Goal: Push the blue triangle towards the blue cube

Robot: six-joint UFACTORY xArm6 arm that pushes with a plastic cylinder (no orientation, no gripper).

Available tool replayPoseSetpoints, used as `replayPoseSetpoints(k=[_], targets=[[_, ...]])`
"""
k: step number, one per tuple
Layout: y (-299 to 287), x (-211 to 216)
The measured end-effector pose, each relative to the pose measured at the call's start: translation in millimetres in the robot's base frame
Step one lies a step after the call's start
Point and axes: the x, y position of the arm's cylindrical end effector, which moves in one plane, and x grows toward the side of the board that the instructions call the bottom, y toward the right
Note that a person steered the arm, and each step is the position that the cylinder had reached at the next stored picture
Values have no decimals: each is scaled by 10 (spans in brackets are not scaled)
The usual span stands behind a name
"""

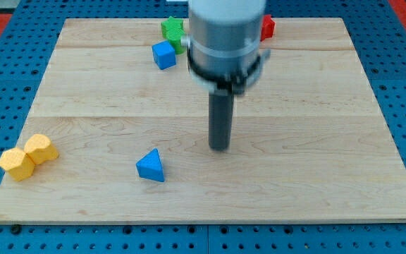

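The blue triangle (151,166) lies on the wooden board toward the view's bottom, left of centre. The blue cube (164,54) sits near the view's top, left of the arm's grey body. My tip (220,147) rests on the board to the right of the blue triangle and slightly above it, about a hundred pixels away and not touching it. The blue cube is far above the tip and to its left.
A green block (173,30) stands just above the blue cube, partly hidden by the arm. A red block (267,27) peeks out at the arm's right at the top. Two yellow blocks (27,156) sit touching at the board's (316,176) left edge.
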Motion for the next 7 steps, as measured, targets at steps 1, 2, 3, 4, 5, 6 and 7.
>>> replayPoseSetpoints(k=[1, 2, 3, 4, 5, 6, 7], targets=[[-463, 537], [-1159, -20], [-1293, -635], [-1282, -200], [-1310, 225], [-1842, -55], [-1568, -364]])
